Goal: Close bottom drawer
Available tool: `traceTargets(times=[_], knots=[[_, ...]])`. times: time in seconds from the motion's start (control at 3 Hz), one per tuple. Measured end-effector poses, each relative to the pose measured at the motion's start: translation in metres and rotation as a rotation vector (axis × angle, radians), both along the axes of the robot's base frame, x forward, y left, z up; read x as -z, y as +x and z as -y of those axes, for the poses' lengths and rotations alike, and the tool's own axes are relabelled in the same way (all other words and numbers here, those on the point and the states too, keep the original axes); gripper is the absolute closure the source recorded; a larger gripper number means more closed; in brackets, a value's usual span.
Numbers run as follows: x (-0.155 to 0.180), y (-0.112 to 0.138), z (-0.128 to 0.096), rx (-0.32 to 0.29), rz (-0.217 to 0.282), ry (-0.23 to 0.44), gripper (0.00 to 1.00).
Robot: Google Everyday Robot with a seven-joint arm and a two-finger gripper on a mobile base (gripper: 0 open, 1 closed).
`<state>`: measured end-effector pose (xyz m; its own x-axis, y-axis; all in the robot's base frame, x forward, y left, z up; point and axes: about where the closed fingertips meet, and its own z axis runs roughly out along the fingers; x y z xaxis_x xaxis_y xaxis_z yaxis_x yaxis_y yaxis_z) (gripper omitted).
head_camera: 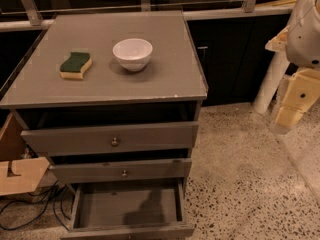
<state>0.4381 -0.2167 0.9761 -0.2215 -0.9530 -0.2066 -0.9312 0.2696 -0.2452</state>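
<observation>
1. The wide, shallow grey wooden bottom drawer (110, 208) is at the foot of the grey three-drawer cabinet (197, 91). It is pulled far out toward the camera, with its bare floor showing and its slim front panel at the picture's lower edge.
2. Nothing can be seen lying inside it, only a shadow, so nothing appears to stand in the way of pushing it in.
3. The cream-coloured gripper (292, 109) hangs at the right edge of the view below the robot's white arm. It is off the cabinet's right side and well apart from the drawer. It is wide open, and it grasps nothing that shows.
4. That stand-off position suggests the approach has not begun. The gripper would have to come down and across to the front panel, then press it inward.
5. The tall-fronted top drawer with a round metal knob (115, 141) and the medium-fronted middle drawer with a small knob (124, 173) both stand slightly out. A low approach would avoid bumping them.
6. On the cabinet top, a green-and-yellow sponge (75, 65) lies near the left edge. A white ceramic bowl (132, 53) sits near the middle, well clear of the drawer's path.
7. Dark cables (30, 206) trail over the speckled floor (240, 174) at the cabinet's left.
</observation>
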Motion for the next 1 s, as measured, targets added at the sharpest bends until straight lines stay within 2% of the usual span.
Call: traceTargets(times=[0.33,0.67,1.0], knots=[[0.0000,0.0000,0.0000,0.000,0.000,0.000,0.00],[0.0000,0.0000,0.0000,0.000,0.000,0.000,0.18],[0.0000,0.0000,0.0000,0.000,0.000,0.000,0.41]])
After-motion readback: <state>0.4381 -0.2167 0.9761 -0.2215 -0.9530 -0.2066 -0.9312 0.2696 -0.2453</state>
